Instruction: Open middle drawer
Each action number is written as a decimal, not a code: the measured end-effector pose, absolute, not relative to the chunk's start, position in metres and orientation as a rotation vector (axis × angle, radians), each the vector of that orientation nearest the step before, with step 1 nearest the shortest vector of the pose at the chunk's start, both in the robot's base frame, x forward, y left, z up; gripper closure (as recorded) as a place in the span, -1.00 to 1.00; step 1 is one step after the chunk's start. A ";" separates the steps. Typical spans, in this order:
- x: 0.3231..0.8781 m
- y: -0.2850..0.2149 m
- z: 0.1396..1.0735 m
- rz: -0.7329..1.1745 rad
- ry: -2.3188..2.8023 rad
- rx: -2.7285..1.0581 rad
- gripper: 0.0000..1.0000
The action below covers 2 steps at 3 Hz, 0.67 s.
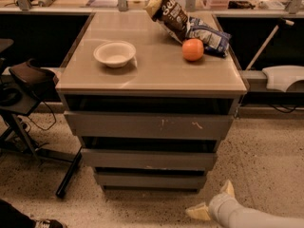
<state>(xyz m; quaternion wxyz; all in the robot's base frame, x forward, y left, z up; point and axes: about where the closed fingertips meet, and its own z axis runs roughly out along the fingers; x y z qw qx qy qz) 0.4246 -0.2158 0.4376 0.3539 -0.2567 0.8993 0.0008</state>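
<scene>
Three drawers (148, 159), two bags (172, 13), one hand (214, 202) bottom-right

Tabletop (156, 75): smooth, glossy beige. Middle drawer (149, 159): matt grey front. Bowl (114, 53): matt white. Snack bags (173, 14): shiny, crinkled film. Floor (266, 151): speckled stone look. Gripper (212, 201), low right by floor: pale matt fingers (197, 213), spread.

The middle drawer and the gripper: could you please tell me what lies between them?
In the camera view, only bare speckled floor and the right corner of the bottom drawer lie between the open gripper, low at right, and the middle drawer.
</scene>
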 end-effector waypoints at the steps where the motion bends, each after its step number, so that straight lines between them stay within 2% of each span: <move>1: 0.469 -0.182 0.428 -0.035 2.276 -0.786 -1.00; 2: 0.473 -0.169 0.429 -0.021 2.265 -0.817 -1.00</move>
